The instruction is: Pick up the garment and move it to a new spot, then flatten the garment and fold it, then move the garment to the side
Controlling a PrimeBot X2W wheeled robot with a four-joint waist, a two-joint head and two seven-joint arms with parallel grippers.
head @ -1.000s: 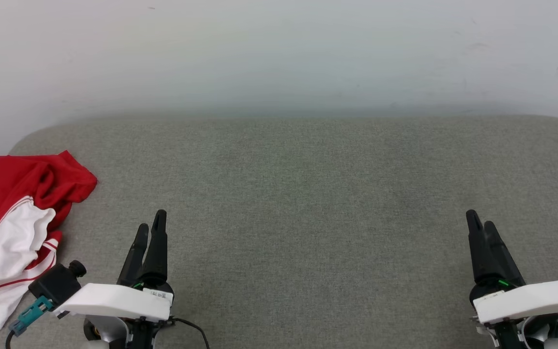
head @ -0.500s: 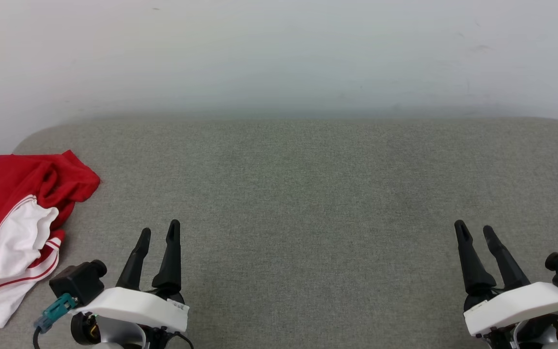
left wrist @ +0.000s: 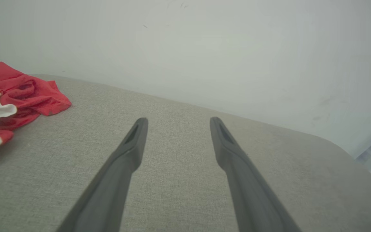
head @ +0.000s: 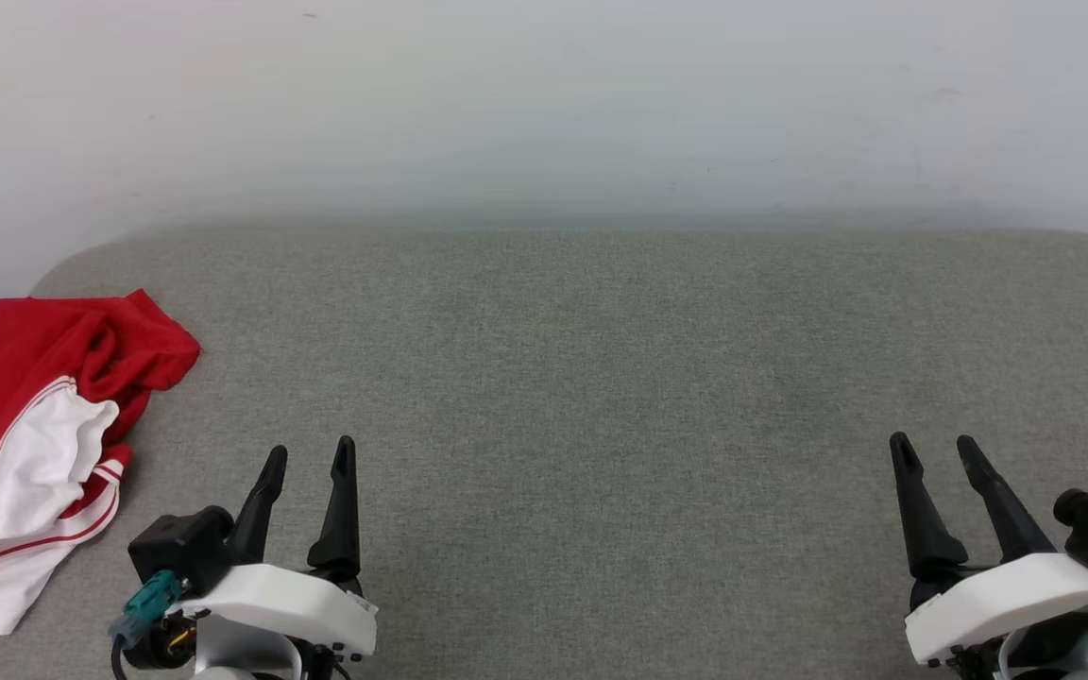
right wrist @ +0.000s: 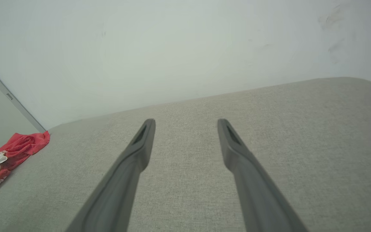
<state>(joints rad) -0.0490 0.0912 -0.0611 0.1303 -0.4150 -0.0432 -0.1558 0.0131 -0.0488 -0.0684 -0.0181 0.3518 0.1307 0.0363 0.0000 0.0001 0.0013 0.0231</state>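
Note:
The garment [head: 34, 416], red with a white panel and red-and-white trim, lies bunched at the far left of the grey padded surface [head: 601, 378]. It also appears at the left edge of the left wrist view as the garment [left wrist: 21, 93], and small at the far left of the right wrist view as the garment [right wrist: 14, 151]. My left gripper [head: 308, 458] stands open at the lower left, a short way right of the garment, holding nothing. At the lower right my right gripper [head: 933, 449] is open and holds nothing, far from the garment.
A pale wall [head: 544, 104] rises directly behind the padded surface. The surface's rounded corners lie at the back left and back right. A grey vertical strip [right wrist: 8, 96] runs down the wall near the left end.
Both wrists have turned, so each gripper's fingers now show spread apart instead of overlapped, and both arms have stayed nearly in place. The garment has not moved.

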